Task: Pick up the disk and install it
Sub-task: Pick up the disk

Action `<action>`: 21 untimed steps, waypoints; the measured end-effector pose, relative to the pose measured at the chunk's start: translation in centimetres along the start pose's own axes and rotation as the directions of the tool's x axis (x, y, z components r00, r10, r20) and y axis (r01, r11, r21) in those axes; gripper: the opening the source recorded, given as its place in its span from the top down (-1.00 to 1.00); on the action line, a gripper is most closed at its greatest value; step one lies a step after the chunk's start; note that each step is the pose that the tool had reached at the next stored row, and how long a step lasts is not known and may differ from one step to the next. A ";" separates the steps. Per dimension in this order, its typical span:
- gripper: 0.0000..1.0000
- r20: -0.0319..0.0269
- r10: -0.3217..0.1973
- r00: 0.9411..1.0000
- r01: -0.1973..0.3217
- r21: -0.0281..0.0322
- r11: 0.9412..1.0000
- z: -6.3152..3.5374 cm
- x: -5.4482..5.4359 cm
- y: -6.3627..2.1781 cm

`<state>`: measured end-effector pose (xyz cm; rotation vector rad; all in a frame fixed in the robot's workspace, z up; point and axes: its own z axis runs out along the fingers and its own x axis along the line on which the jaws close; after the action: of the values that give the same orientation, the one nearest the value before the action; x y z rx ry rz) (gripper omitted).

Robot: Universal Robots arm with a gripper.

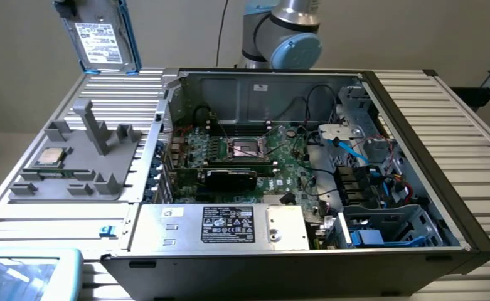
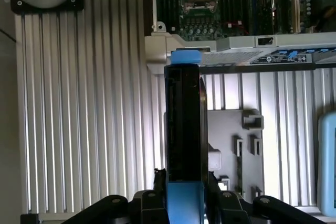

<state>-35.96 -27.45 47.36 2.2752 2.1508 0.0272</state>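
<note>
The disk (image 1: 102, 36) is off the bench and high in the air at the exterior view's upper left. It hangs upright, short end down, with the white label facing the camera and the blue carrier (image 2: 186, 57) framing it. My hand (image 2: 185, 195) is about half closed and clamped on it, one finger on each flat face at the end nearest the wrist, so I see the drive edge-on. The grip looks square, with no tilt between the pads that I can make out. Directly under the disk are the slatted bench (image 1: 470, 163) and the grey fixture (image 1: 69, 179), which has a CPU chip (image 1: 52, 156) on its left side. The open computer case (image 1: 253, 100) is just beside that, towards the exterior view's right. Its power supply (image 1: 228, 224) sits along the near wall, and a grey drive cage (image 1: 395, 222) is at the near right corner. As I read it, I am mid-carry. To do it well I would hold this height so the lower tab clears the fixture's posts and the case rim, keep the drive upright, and move slowly because only one end is gripped.
</note>
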 end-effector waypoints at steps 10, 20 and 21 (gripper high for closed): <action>0.25 0.000 0.000 1.000 0.000 0.001 1.000 -0.59 -0.9 2.80; 0.25 0.000 0.000 1.000 0.000 0.001 1.000 -0.56 -1.1 3.90; 0.25 0.000 0.000 1.000 0.000 0.001 1.000 -0.56 -1.2 4.21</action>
<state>-31.83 -28.89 47.99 2.2760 2.1510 0.0259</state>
